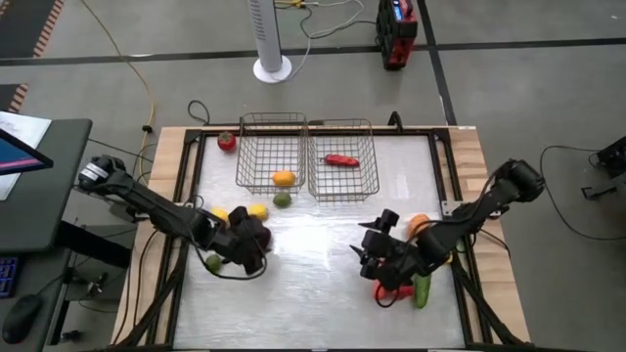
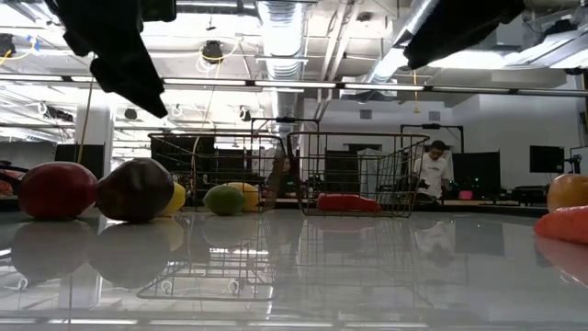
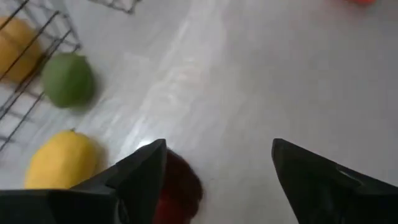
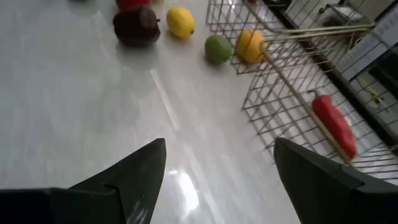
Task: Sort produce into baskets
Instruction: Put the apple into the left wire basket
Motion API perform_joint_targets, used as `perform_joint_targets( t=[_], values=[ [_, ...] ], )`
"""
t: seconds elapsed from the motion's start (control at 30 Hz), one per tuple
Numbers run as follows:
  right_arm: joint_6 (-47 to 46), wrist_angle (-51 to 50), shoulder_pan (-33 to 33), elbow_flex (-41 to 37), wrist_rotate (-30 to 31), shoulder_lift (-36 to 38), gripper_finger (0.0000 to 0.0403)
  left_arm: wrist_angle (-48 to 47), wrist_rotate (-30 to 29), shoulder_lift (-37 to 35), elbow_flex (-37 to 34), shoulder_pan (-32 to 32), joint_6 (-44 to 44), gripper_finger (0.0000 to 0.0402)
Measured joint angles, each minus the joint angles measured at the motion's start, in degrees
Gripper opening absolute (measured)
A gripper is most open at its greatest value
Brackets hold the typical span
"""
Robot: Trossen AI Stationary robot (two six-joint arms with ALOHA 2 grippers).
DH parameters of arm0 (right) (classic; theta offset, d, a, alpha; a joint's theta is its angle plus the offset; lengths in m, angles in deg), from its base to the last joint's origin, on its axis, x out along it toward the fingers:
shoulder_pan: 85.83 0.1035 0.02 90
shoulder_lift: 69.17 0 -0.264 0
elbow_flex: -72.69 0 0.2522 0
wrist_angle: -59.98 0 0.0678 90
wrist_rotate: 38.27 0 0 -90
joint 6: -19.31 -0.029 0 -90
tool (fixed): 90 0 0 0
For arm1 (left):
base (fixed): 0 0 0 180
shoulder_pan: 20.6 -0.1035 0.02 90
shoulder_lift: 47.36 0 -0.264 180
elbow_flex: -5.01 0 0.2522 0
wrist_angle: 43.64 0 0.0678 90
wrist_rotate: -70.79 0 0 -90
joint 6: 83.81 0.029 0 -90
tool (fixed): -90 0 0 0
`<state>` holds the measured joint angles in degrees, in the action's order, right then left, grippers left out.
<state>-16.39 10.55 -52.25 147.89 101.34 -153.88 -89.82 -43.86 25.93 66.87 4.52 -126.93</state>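
Note:
My left gripper [image 1: 256,238] hangs open just above a dark red apple [image 3: 177,190], which rests on the table under one finger; in the low view the gripper [image 2: 129,64] is clear of the apple [image 2: 136,189]. A lemon [image 3: 62,158] and a lime [image 3: 67,79] lie on the table near it. The left basket [image 1: 272,152] holds an orange [image 1: 283,178]. The right basket [image 1: 342,159] holds a red chili [image 1: 341,160]. My right gripper [image 4: 219,143] is open and empty above bare table at the near right.
A red apple [image 1: 227,142] lies left of the baskets. A lime [image 1: 212,262] lies near the left arm. An orange [image 1: 419,224], a red piece [image 1: 391,289] and a cucumber [image 1: 422,290] lie under the right arm. A person [image 2: 430,170] stands beyond the table.

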Motion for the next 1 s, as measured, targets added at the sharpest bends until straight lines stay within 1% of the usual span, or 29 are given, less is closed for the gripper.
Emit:
perform_joint_targets(
  t=[0.2,0.3,0.47,0.77,0.9,1.0],
  values=[
    [-0.07,1.14,0.29,-0.11,-0.24,-1.34,0.0324,-6.45,-4.27,6.20,1.32,0.35,-4.16,0.0277],
    [-0.11,1.88,0.83,-0.11,-0.22,-1.61,0.0324,-7.98,-4.56,8.30,1.25,-0.61,-4.58,0.0277],
    [-0.17,2.44,0.88,-0.11,-0.11,-2.49,0.0324,-8.14,-2.00,10.19,1.27,-1.80,-4.30,0.0285],
    [0.14,3.35,0.15,-0.11,-0.19,-4.72,0.0324,-8.49,-0.71,11.24,1.25,-3.59,-2.22,0.0326],
    [0.13,3.60,0.10,-0.11,-0.63,-4.65,0.0324,-9.05,3.41,11.24,1.25,-3.93,0.59,0.0329],
    [0.16,3.59,0.13,-0.11,-0.60,-4.67,0.0324,-9.10,5.01,11.24,1.23,-3.95,2.66,0.0329]
  ],
)
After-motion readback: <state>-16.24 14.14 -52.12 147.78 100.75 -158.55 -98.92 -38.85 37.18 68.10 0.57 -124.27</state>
